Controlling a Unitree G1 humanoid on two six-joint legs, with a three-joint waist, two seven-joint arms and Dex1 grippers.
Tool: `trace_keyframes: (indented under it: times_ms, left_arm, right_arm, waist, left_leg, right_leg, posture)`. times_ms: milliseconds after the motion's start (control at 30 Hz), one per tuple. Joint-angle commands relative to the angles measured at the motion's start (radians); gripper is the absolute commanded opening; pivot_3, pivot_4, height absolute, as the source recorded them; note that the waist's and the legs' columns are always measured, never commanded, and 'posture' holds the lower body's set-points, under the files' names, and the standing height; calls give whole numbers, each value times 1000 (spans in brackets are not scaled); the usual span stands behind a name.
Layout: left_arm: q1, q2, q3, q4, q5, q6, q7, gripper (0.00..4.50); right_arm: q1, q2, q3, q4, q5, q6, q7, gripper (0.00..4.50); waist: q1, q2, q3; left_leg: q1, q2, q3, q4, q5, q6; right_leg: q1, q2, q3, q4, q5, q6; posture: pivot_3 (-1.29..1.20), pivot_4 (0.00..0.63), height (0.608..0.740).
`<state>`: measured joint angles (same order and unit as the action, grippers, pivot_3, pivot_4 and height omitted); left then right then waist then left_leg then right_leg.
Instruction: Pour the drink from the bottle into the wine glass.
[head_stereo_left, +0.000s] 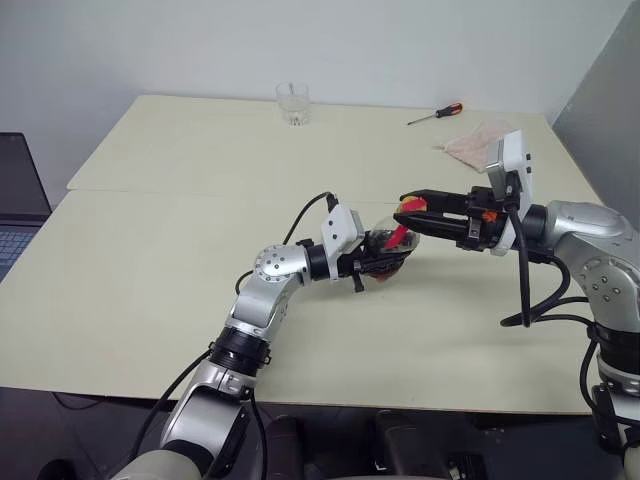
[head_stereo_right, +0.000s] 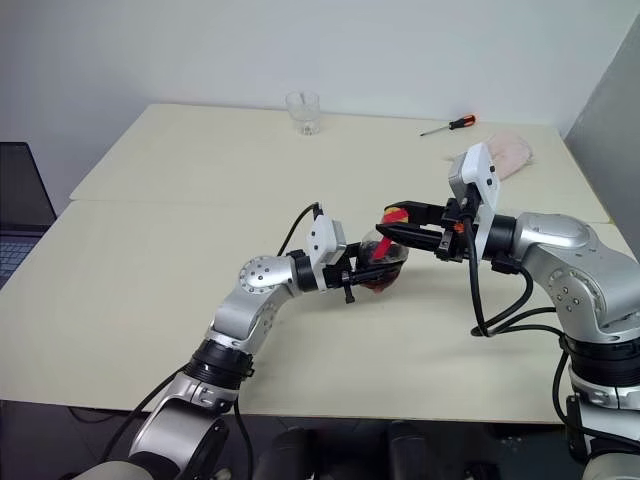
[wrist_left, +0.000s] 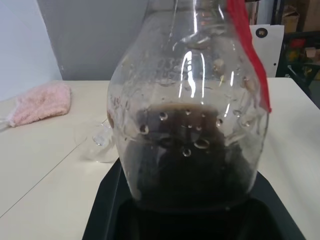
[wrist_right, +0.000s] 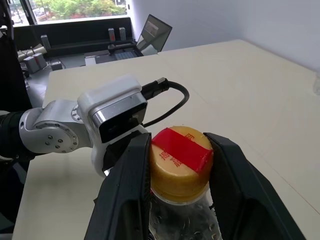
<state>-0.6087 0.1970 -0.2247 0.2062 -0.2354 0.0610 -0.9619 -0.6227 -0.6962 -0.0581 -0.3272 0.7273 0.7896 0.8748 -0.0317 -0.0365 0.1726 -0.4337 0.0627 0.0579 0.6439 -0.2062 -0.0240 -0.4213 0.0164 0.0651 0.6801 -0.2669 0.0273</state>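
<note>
The bottle (head_stereo_left: 392, 250) was held above the table (head_stereo_left: 150, 260) near its front middle, its round body clamped in the left gripper (head_stereo_left: 372, 262), whose fingers were closed tight on the plastic. In the left wrist view the drink (wrist_left: 190, 160) was seen lying dark in the lower half of the body. The bottle's long axis was judged to run upright, neck uppermost. At that neck the right gripper (wrist_right: 175, 170) was set from the bottle's right, its two black fingers (wrist_right: 127, 195) closed partway, one on each side of the yellow cap (wrist_right: 180, 167) with its red strip. The cap was still on, so unscrewing was judged the step in hand, with the right arm the one at the cap. The wine glass could not be made out; a short tumbler (head_stereo_left: 293, 103) stood well beyond the bottle at the table's far edge.
</note>
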Motion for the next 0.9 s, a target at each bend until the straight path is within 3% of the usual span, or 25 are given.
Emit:
trace_keyframes:
  times_ms: [33, 267, 300, 600, 900]
  left_arm:
    - [0, 5, 30, -34, -19, 3, 15, 1297]
    - [-6, -3, 28, -27, -18, 2, 14, 1296]
    - [-8, -5, 28, -25, -18, 2, 12, 1296]
    - [-8, -8, 33, -25, -16, -2, 15, 1296]
    - [-2, -28, 38, -33, -23, -3, 39, 1296]
  right_arm:
    - [-29, -12, -23, -35, 22, -7, 12, 2008]
    - [-31, -13, -32, -60, 36, 17, -11, 4331]
    - [-32, -14, -37, -64, 36, 20, -16, 4485]
    - [-75, 10, -105, -140, 93, 154, -232, 4500]
    - [-73, 171, -87, -223, 119, 241, -512, 4500]
  waist:
    - [0, 0, 0]
    - [0, 0, 0]
    - [0, 0, 0]
    - [-1, 0, 0]
    - [1, 0, 0]
  left_leg:
    - [0, 0, 0, 0, 0, 0]
    - [0, 0, 0, 0, 0, 0]
    - [0, 0, 0, 0, 0, 0]
    - [0, 0, 0, 0, 0, 0]
    - [0, 0, 0, 1, 0, 0]
  right_leg:
    - [0, 0, 0, 0, 0, 0]
    - [0, 0, 0, 0, 0, 0]
    - [0, 0, 0, 0, 0, 0]
    - [0, 0, 0, 0, 0, -1]
    - [0, -1, 1, 1, 0, -1]
  posture:
    - [0, 150, 740]
    - [0, 150, 740]
    - [0, 150, 740]
    - [0, 150, 740]
    - [0, 150, 740]
